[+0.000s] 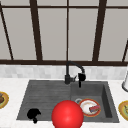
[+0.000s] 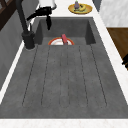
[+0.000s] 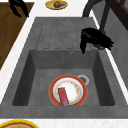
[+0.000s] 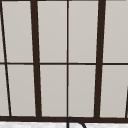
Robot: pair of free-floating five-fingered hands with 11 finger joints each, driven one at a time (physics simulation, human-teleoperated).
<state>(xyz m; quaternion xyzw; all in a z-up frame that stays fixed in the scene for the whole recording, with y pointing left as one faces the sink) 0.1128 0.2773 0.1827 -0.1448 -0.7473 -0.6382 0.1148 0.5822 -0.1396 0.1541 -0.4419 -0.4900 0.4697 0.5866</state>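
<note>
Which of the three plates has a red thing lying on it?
The red-rimmed white plate down in the sink basin, with the red block lying on it. The two yellow plates sit up on the counter, one at each side.

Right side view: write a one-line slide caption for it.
A robot hand hovers by the black faucet above a sink basin holding a red-rimmed plate with a red sponge.
</note>
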